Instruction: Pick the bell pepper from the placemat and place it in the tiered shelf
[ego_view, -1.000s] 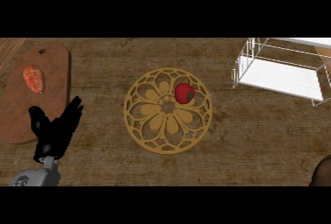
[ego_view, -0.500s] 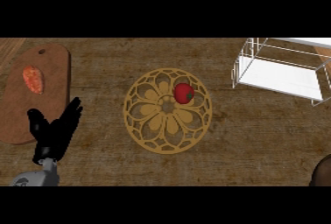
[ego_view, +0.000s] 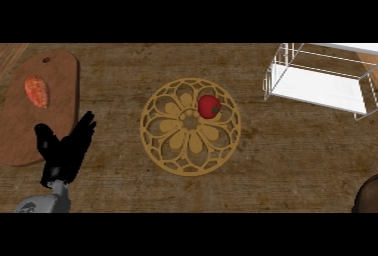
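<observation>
The tiered shelf (ego_view: 322, 80) runs past the view's right edge.

We see a dark brown counter top (ego_view: 295, 150) with a coarse, woven-looking matt grain, rough like burlap or weathered wood. On it lies a round tan openwork placemat (ego_view: 190, 126), its flower-pattern cutwork matt and looking like cut wood or fibre. The small red bell pepper (ego_view: 209, 106) on it has a smooth skin with a faint sheen. The reddish-brown oblong cutting board (ego_view: 33, 125) looks like smooth wood, carrying an orange, slightly speckled piece of food (ego_view: 36, 91). The white tiered shelf (ego_view: 319, 80) shows thin wire-like metal rods around a flat, smooth white panel. The black left hand (ego_view: 65, 150) looks matt, like plastic or rubber.
</observation>
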